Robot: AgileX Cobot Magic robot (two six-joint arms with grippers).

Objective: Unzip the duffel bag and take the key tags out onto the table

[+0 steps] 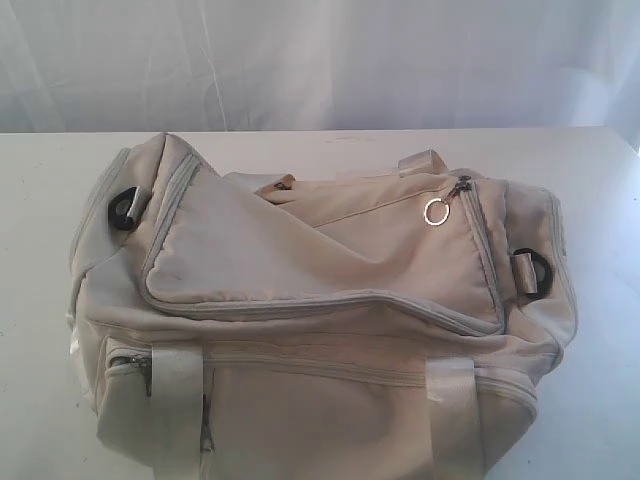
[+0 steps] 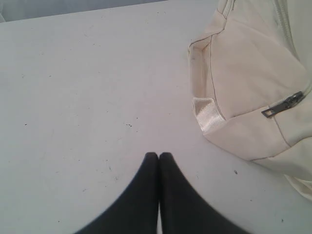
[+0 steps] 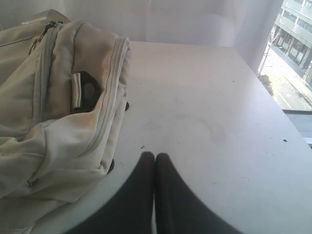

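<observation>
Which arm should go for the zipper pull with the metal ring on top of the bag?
Right, probably. The ring pull sits near the right end of the duffel bag, the side the right gripper faces. The left gripper is shut over the table by the opposite end.

Pale backdrop (image 1: pixel 320 60), perhaps a curtain; a building (image 3: pixel 292 19) outdoors

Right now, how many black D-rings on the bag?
2. Exterior view: left D-ring at the duffel bag's left end, right D-ring at its right end. Others may be hidden.
</observation>
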